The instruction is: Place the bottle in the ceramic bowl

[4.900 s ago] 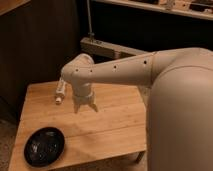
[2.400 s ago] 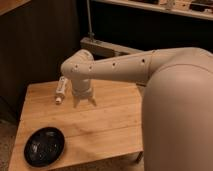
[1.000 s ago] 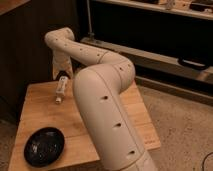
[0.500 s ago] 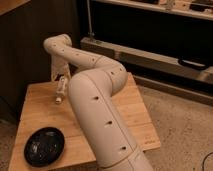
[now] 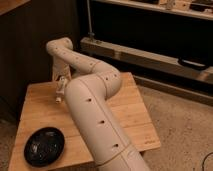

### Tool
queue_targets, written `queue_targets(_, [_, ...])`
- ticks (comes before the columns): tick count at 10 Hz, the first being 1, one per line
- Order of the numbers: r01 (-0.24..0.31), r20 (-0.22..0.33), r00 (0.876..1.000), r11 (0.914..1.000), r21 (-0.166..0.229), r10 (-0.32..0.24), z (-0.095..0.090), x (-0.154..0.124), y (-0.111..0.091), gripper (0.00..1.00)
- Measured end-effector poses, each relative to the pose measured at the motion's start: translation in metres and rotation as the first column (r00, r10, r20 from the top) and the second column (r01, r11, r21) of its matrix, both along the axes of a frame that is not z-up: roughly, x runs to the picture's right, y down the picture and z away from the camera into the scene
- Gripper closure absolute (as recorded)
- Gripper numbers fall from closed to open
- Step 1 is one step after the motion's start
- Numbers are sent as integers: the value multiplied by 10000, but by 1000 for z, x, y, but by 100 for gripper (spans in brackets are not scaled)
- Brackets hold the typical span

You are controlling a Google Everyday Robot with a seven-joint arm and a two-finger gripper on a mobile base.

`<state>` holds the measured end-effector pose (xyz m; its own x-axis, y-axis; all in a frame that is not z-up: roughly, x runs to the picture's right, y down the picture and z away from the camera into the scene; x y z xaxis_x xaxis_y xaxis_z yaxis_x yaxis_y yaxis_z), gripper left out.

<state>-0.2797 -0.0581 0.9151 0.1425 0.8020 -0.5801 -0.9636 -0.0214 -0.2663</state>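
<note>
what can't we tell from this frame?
- Camera view: whether the gripper, at the table's back left, touches the bottle right below it. They overlap and the gripper's body hides the contact.
- Camera view: the middle of the table, hidden behind the arm.
- Camera view: the arm's base, cut off by the bottom edge.
- Camera view: the bottle's label, too small to read.

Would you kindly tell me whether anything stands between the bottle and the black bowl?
Nothing visible does. Only bare table runs from the bottle, just below the pincer near the far edge, to the ceramic bowl at the near-left corner.
</note>
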Motion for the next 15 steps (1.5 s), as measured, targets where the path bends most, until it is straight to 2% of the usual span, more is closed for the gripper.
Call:
queue_targets(7, [-159, -82, 9998, 9997, -181, 157, 28, -10, 20, 35])
queue_targets(15, [-141, -378, 9992, 9993, -336, 129, 45, -16, 45, 35])
